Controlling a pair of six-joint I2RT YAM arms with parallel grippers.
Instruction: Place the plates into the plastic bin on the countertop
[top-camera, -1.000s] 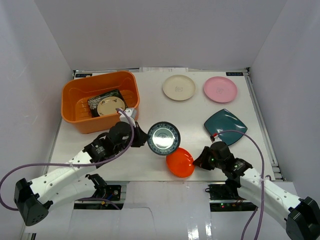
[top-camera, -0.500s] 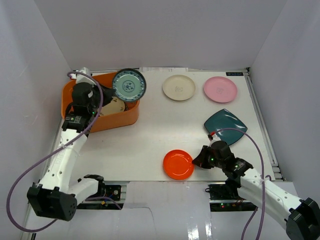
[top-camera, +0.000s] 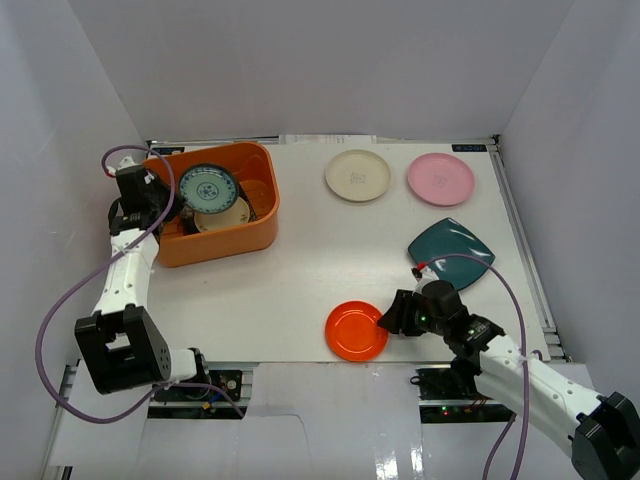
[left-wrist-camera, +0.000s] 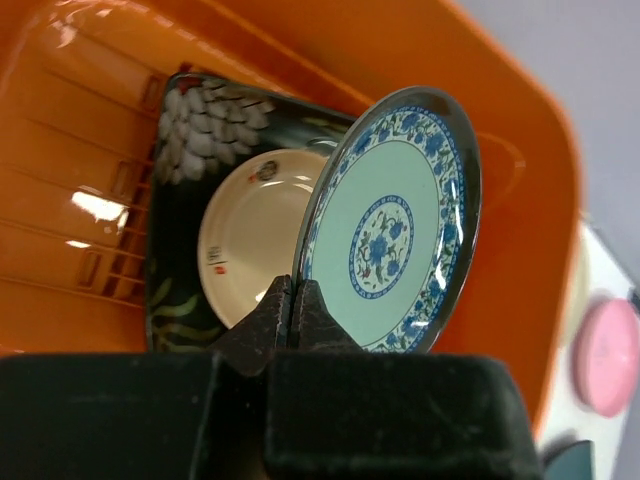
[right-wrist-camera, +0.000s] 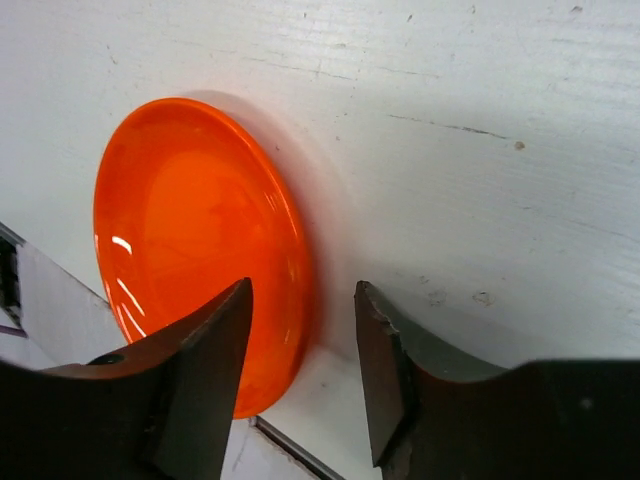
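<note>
Over on the left, the left gripper (left-wrist-camera: 293, 305) has its fingers pressed tight together on the rim of the round blue-patterned plate (left-wrist-camera: 390, 230), pinching it by the edge. That plate hangs inside the outline of the large orange plastic bin (top-camera: 215, 245), at the back left of the white countertop (top-camera: 300, 270). It sits above what already lies in there: a black floral square plate (left-wrist-camera: 190, 130) flat on the ribbed floor, with a beige round plate (left-wrist-camera: 250, 240) on top of it. From the wrist camera the blue-patterned plate stands on edge, its patterned face turned away from the stack. I can't say whether its far rim touches anything below.

Now the right side. The right gripper (right-wrist-camera: 300, 300) is down low at the near edge of the countertop, jaws spread apart. They straddle the rim of the glossy red-orange round plate (right-wrist-camera: 190, 230): one finger is over the dish, the other over bare table just beside it. The plate lies flat on the surface, not clamped.

Further back, the cream round plate (top-camera: 357, 175) and the pink round plate (top-camera: 440, 178) sit side by side near the rear wall, apart from each other. The plain teal square plate (top-camera: 452, 253) rests on the right, just beyond the right arm's wrist.
</note>
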